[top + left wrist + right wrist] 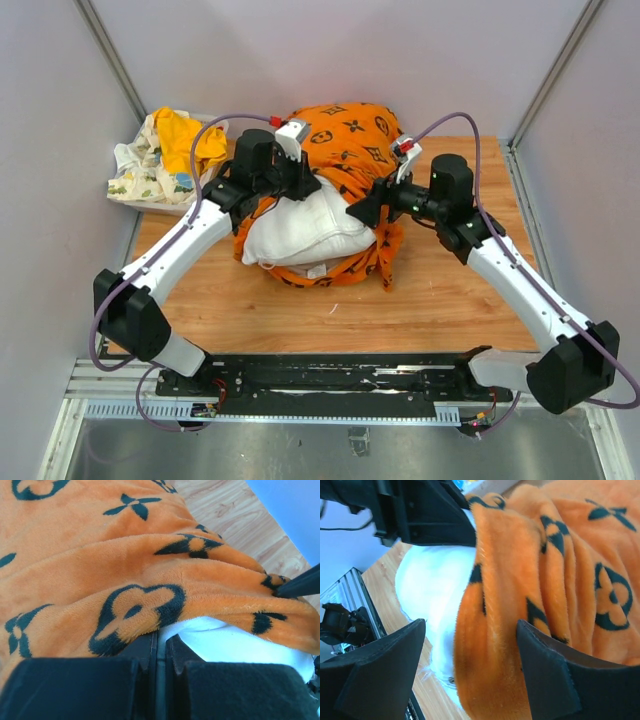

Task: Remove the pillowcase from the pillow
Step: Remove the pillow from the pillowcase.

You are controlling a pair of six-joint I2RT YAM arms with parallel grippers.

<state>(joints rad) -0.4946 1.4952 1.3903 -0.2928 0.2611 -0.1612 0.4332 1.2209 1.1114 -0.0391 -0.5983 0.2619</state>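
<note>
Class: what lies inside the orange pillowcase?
The white pillow: its near part sticks out of the pillowcase; anything further in is covered by fabric, unseen.

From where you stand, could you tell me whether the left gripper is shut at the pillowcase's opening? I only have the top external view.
Observer: Yes, the left gripper is shut at the pillowcase hem. Its tips are visible at the fold, with fabric pinched between them.
Operator: And the right gripper, please?
Observer: The right gripper is open, straddling the bunched orange edge.
Operator: Is only fabric between them?
Observer: No, the white pillow sits there too, beside the fold.
</note>
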